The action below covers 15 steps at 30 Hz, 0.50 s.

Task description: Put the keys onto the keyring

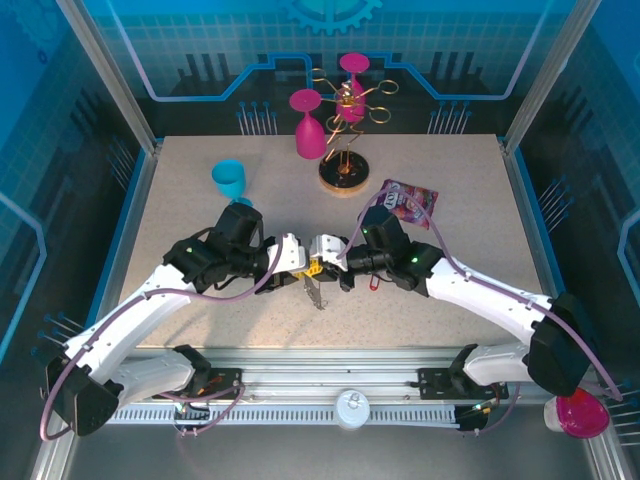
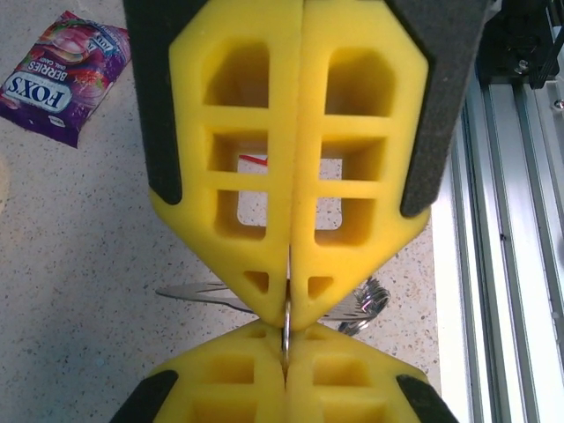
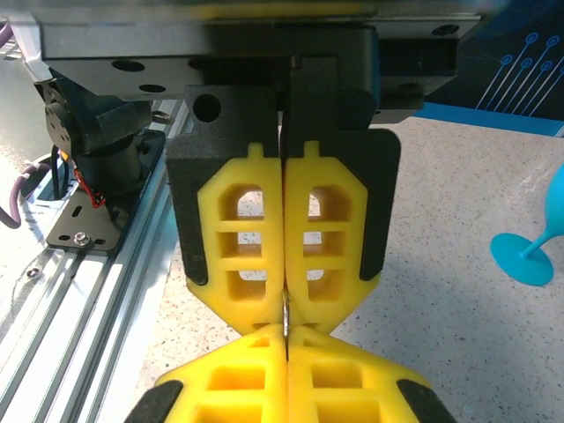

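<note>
My two grippers meet tip to tip over the middle of the table. The left gripper [image 1: 303, 263] [image 2: 285, 342] and the right gripper [image 1: 336, 266] [image 3: 285, 335] are both shut on the same thin silver ring of the keyring [image 2: 285, 322] [image 3: 285, 310], which stands edge-on between their yellow fingertips. Beneath the tips a silver key blade [image 1: 316, 293] [image 2: 198, 292] hangs or lies over the table, with a small bunch of silver rings [image 2: 367, 302] beside it. A small red piece [image 1: 373, 283] [image 2: 253, 159] shows at the near side of the right gripper's wrist.
A purple snack packet [image 1: 408, 203] [image 2: 62, 75] lies to the back right. A teal cup [image 1: 229, 180] [image 3: 531, 251] stands at the back left. A gold wire rack [image 1: 345, 135] with pink cups [image 1: 308, 125] stands at the back. The aluminium rail [image 2: 511, 264] runs along the near edge.
</note>
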Each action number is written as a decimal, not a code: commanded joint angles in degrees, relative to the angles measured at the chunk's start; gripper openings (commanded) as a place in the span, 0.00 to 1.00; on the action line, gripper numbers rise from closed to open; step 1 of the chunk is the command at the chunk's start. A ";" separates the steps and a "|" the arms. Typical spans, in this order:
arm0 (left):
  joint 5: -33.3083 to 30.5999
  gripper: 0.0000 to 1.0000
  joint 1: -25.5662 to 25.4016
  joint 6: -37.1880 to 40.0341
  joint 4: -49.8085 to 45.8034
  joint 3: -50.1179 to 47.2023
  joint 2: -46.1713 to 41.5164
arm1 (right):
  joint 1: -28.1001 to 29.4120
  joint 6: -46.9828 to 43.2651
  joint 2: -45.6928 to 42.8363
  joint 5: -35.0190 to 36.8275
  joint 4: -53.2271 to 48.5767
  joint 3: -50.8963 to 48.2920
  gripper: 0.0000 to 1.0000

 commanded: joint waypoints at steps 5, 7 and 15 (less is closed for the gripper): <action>3.12 0.00 -0.43 1.39 1.16 1.37 0.06 | 0.95 0.14 1.26 -2.50 0.92 3.29 0.00; 2.41 0.00 -0.44 1.21 2.33 0.95 -0.09 | 0.38 1.44 0.30 -0.05 2.02 2.35 0.08; -3.99 0.00 -0.47 -2.77 6.91 -0.60 0.62 | -7.46 17.99 -15.36 23.58 -0.21 -9.36 0.52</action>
